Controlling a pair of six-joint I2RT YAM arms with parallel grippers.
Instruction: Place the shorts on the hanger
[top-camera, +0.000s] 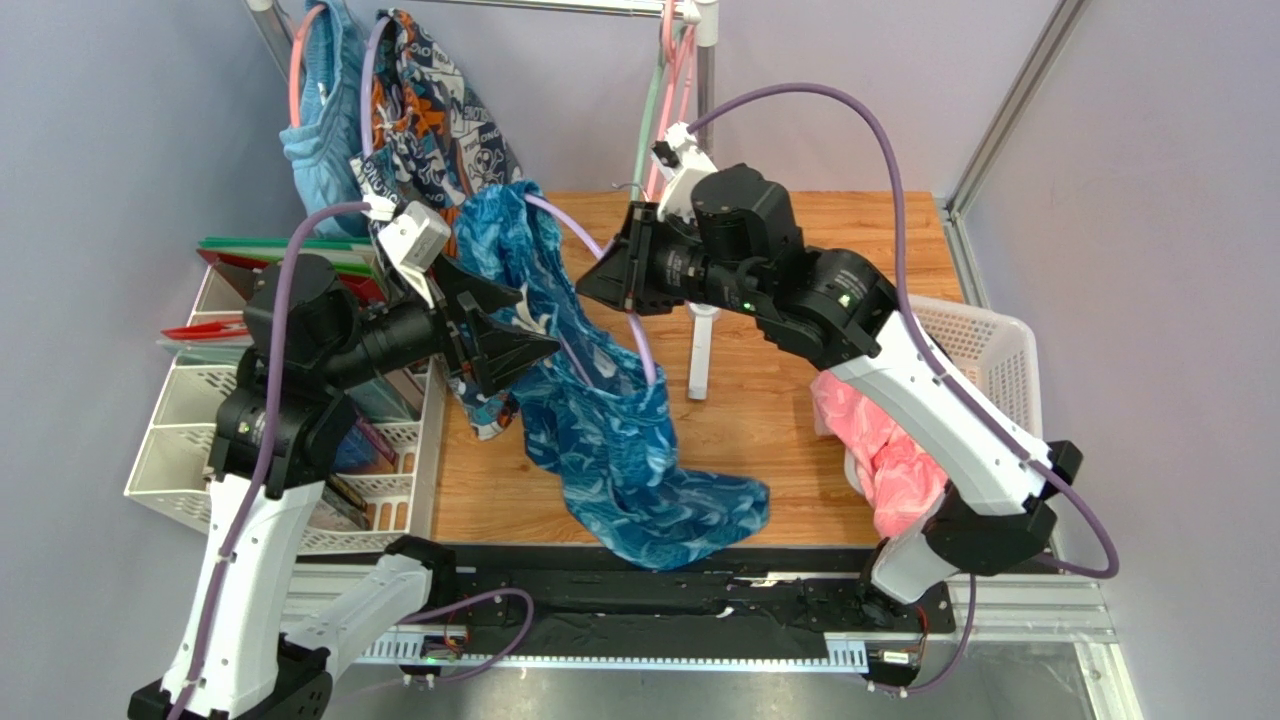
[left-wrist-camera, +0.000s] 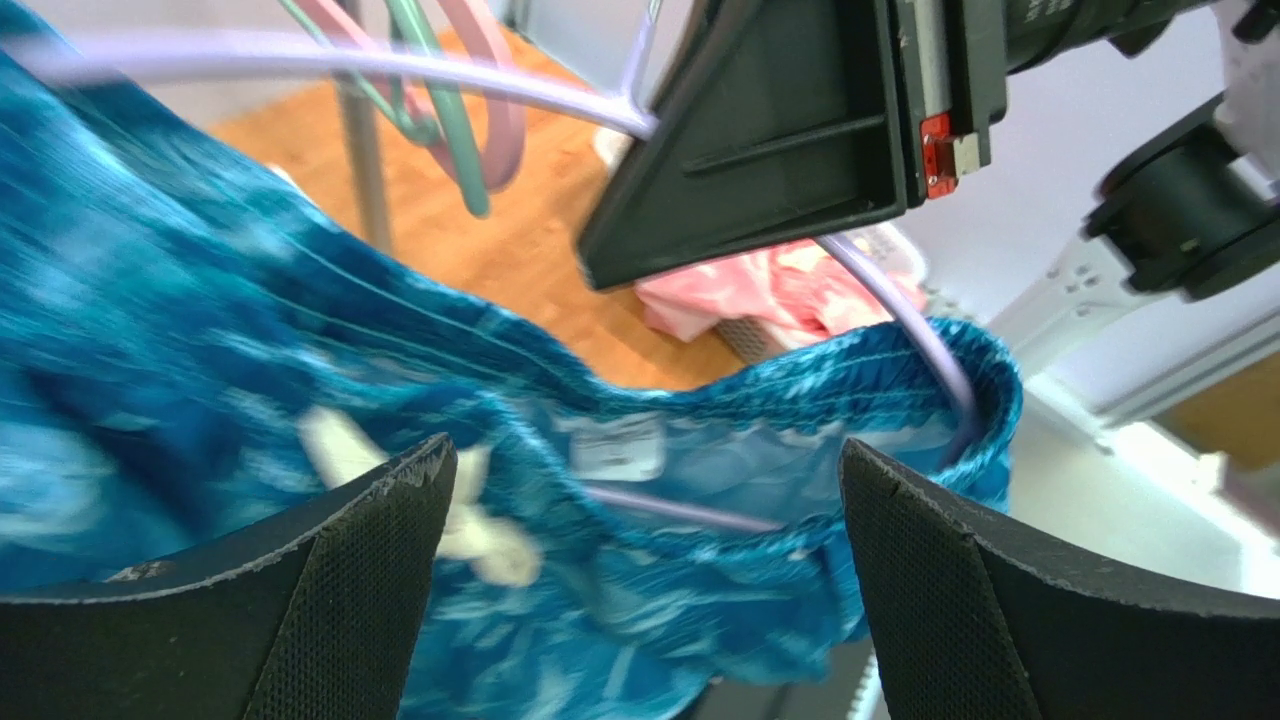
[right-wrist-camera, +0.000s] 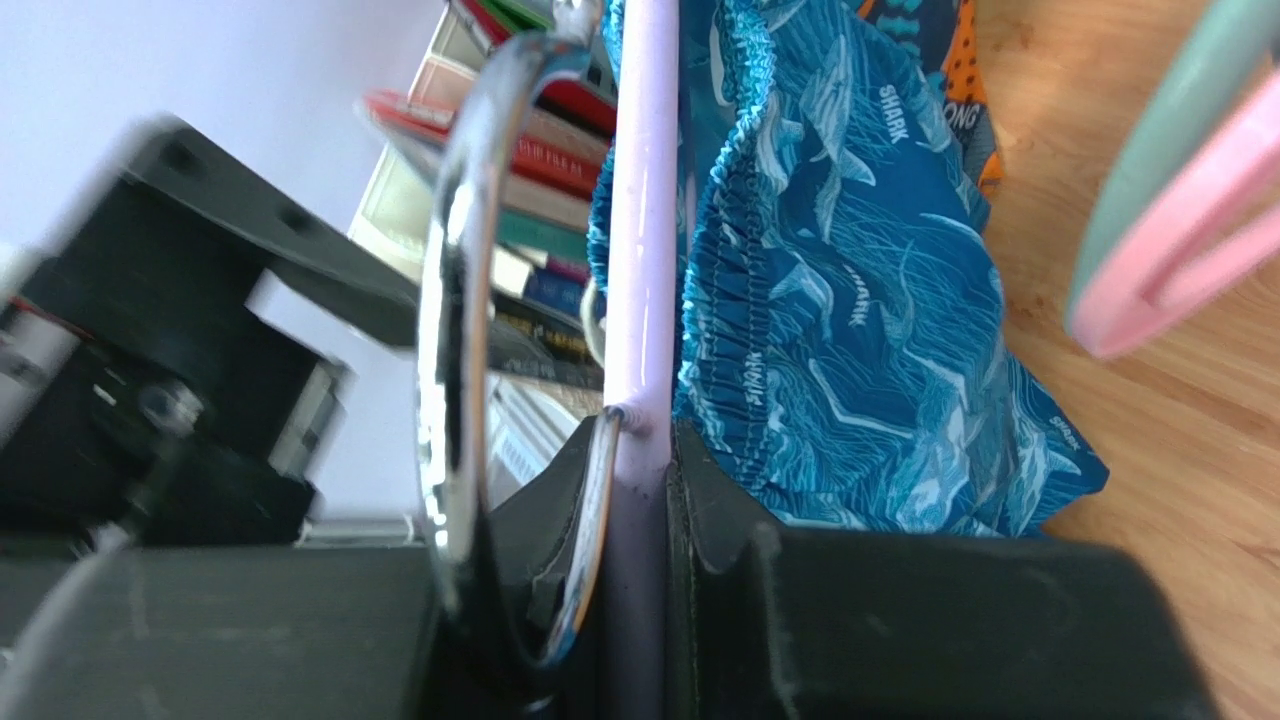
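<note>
The shorts (top-camera: 601, 405) hang from both ends of the lavender hanger (right-wrist-camera: 643, 225), which the right gripper (right-wrist-camera: 646, 468) pinches; the left gripper (left-wrist-camera: 646, 458) gapes wide, empty.

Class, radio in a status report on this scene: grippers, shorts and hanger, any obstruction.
Left gripper open, facing the shorts. Right gripper shut on the hanger near its hook. Waistband threaded on both hanger arms. No obstruction seen.
</note>
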